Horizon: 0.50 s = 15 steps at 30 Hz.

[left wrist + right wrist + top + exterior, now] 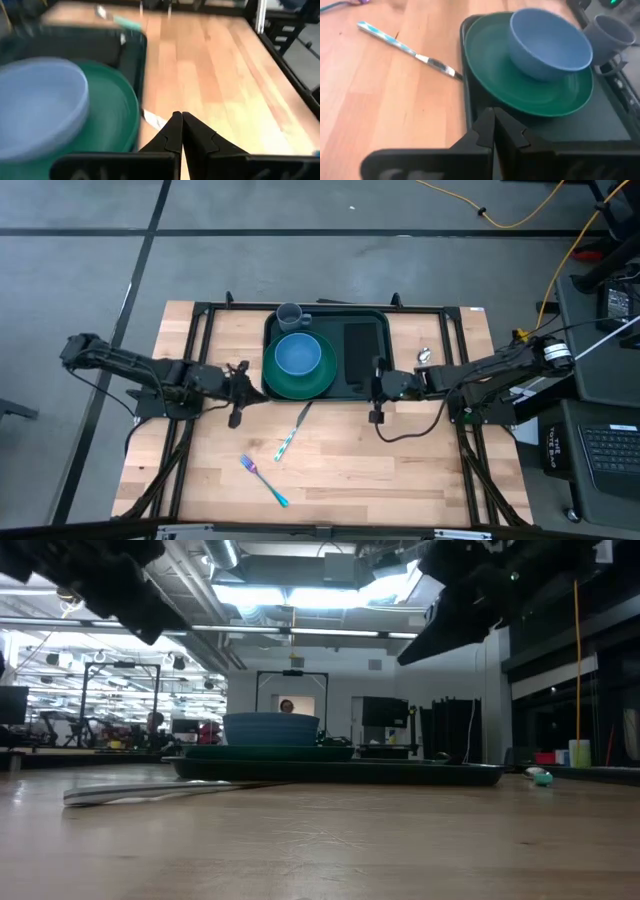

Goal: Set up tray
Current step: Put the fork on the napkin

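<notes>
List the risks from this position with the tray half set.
1. The knife lies with its blade tip against the tray edge; a grab there may nudge the tray.
2. The shut left gripper sits close beside the green plate, which overhangs the rim and could be knocked.
3. The fork lies flat, hard to pinch.

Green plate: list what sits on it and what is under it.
A blue bowl sits on the green plate. The plate lies in the dark green tray, overhanging its rim. The tray floor beneath the plate is covered.
</notes>
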{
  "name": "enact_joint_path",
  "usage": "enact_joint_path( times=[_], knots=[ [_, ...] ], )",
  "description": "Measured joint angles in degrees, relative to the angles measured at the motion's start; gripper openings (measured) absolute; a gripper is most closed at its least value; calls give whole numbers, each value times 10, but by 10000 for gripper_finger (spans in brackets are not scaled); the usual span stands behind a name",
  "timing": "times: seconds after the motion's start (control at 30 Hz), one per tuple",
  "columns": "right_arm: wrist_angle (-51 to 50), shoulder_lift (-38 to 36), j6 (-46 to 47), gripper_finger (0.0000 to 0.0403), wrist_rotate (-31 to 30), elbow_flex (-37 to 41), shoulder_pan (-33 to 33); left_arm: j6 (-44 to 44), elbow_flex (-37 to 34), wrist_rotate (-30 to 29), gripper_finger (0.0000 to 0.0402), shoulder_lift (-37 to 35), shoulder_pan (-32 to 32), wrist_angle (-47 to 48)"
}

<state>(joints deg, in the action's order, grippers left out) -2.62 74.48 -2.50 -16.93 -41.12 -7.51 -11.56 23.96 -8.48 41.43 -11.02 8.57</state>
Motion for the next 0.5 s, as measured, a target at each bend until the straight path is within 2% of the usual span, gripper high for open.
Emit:
enact_joint_path(
  times=[0.3, 0.5],
  knots=[
    [42, 0, -13, 22, 0, 23, 24, -263, 116, 4, 1, 89, -62, 261],
    [51, 0, -28, 27, 0, 23, 28, -355, 121, 74, 3, 108, -70, 286]
  ],
)
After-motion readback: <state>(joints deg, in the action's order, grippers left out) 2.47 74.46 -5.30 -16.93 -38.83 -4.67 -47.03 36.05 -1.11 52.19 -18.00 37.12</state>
